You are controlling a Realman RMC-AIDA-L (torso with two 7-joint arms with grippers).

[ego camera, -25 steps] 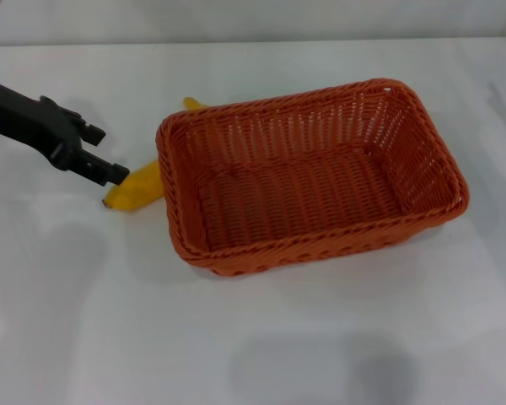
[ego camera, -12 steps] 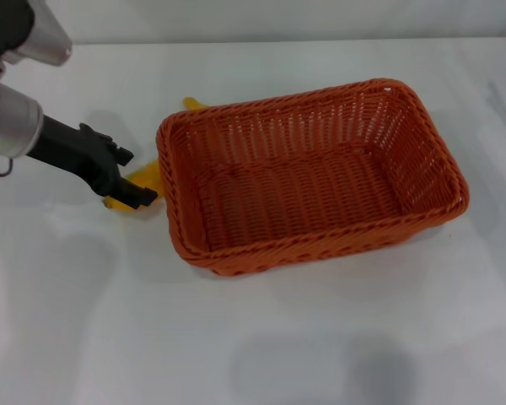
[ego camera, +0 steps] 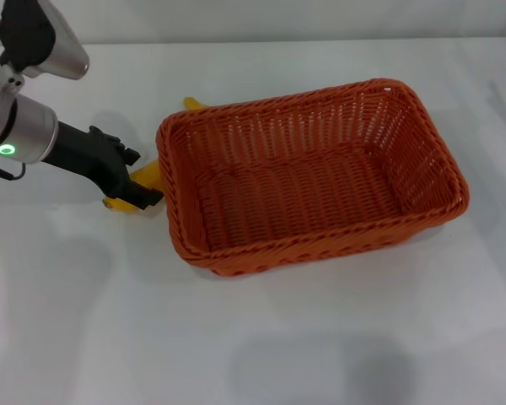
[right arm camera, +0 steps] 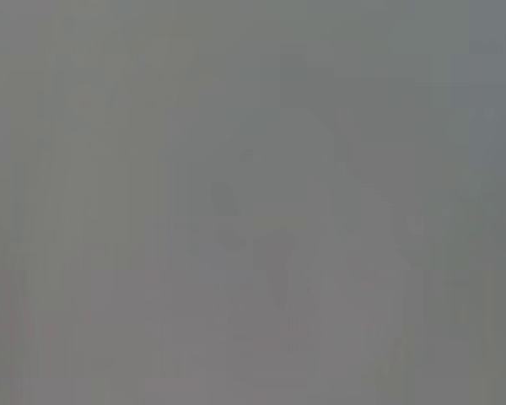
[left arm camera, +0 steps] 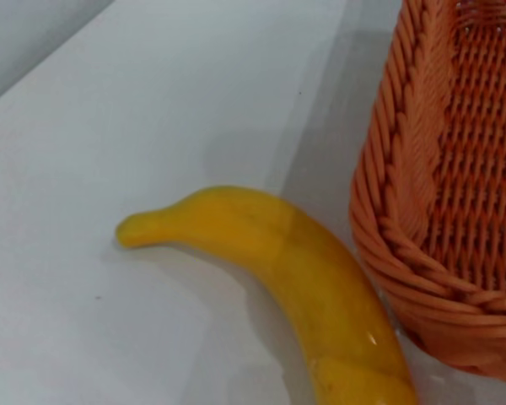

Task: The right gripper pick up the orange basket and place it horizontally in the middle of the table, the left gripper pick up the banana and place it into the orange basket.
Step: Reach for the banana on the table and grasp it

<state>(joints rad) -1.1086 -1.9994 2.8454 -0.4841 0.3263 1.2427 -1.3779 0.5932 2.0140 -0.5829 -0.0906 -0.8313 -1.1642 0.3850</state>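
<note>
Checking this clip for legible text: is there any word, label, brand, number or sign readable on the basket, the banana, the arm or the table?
None: no text can be read in any view.
The orange basket: plain weave, no label.
The banana: no sticker showing.
The left gripper, at the banana beside the basket: only a green ring light on its arm, no lettering.
The table: bare white.
The right wrist view is a featureless grey; the right gripper is not in view.

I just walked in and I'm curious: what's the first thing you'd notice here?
The big orange basket grabs the eye first, sitting empty in the middle of the white table. Next is the yellow banana lying on the table just outside the basket's left end, with the left end effector right down at it.
</note>
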